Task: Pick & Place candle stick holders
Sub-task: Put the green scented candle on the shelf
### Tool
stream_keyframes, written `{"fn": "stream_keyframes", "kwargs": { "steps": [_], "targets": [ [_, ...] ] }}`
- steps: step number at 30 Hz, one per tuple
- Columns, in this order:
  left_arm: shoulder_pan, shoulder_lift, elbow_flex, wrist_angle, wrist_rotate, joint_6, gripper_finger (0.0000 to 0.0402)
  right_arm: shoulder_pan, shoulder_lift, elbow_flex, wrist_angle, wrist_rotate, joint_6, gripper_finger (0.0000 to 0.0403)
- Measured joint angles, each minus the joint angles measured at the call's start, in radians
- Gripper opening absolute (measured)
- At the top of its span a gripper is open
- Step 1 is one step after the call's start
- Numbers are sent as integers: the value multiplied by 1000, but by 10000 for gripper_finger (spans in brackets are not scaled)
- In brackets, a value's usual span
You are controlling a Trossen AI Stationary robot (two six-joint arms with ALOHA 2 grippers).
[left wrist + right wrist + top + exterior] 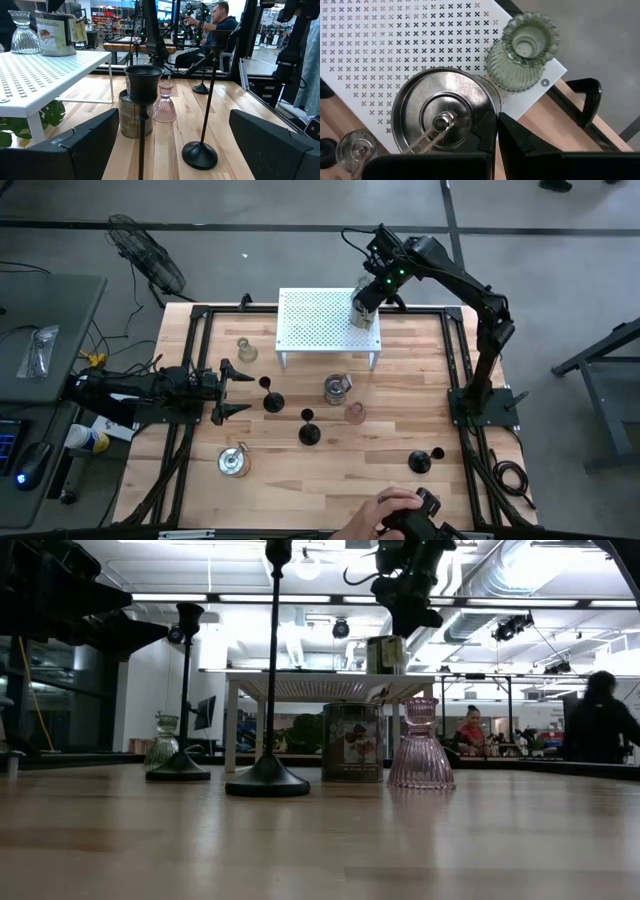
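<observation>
right end effector [496,131]: fingers together, above tin [442,112] on rack [380,40] | left end effector [232,390]: fingers apart, facing black holder [272,399] | other holders on table [330,470]

The high view hangs above the worktop [330,470] and looks straight down, taking in the whole surface and the white rack [315,320] at its far edge. The low view sits at surface height, very near the wood, facing level across to that same rack [300,685] and the room behind. The left wrist view looks forward, close over the wood, with the rack [45,70] at one side. The right wrist view looks steeply down, close onto the rack [395,35] top.
</observation>
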Motion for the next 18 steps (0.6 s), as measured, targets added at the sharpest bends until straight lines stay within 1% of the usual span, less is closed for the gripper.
{"fn": "stream_keyframes", "kwargs": {
  "steps": [18],
  "targets": [
    [0,0,0,0,0,0,372,0,15,0,15,11,-25,4]
  ]
}}
